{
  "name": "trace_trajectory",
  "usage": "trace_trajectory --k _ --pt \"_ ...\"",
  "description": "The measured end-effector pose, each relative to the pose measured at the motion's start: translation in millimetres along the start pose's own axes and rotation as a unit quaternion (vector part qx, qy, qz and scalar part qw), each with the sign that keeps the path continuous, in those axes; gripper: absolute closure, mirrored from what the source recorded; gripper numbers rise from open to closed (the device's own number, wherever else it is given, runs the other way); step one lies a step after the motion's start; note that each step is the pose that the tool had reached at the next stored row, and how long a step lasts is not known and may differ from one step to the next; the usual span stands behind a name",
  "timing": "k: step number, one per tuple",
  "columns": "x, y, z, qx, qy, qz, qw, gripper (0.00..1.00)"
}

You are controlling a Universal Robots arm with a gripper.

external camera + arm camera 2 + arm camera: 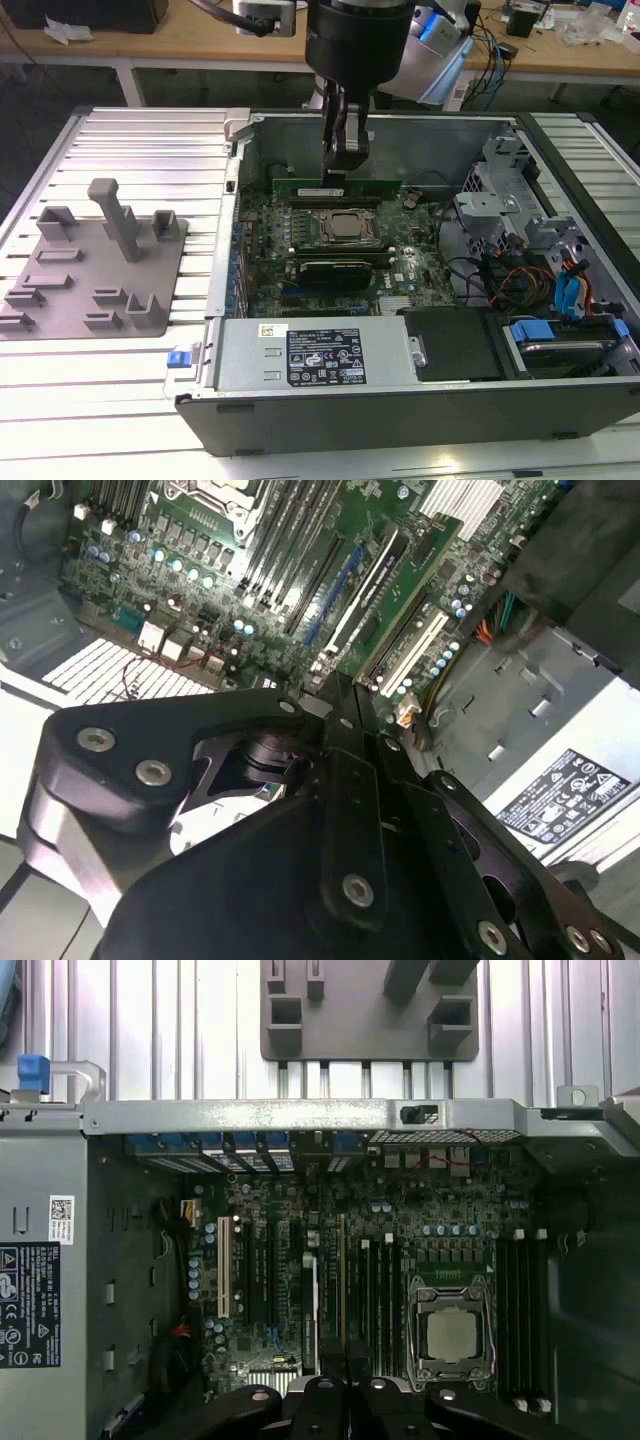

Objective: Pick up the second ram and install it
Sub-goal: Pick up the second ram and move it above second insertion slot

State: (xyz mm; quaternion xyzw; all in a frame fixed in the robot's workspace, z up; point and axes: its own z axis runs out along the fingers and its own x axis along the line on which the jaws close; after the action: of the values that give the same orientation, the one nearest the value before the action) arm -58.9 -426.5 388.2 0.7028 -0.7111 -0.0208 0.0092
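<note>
Thin, long green circuit-board stick (380,187) hangs level and on edge, pinched mid-length by the black gripper (344,178), over the green motherboard (415,262).

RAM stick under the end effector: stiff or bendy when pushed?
Probably stiff: the RAM stick looks like a thin flat green board, straight along its length. Likely light, being so thin. It hangs on edge in the air near the processor socket with the end effector at its top, so off-centre pushing might tilt it.

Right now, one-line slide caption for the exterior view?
Tool inside the open computer case, tip at a green ram stick beside the CPU socket.
</note>
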Motion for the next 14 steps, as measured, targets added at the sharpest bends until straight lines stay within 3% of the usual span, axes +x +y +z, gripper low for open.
trace_trajectory --k 3,14 --pt "-2.8 -5.7 9.5 0.0 0.0004 0.0 1.0 0.91" --pt "-8.2 -31.5 26.3 -0.0019 0.0005 0.0 1.0 0.91"
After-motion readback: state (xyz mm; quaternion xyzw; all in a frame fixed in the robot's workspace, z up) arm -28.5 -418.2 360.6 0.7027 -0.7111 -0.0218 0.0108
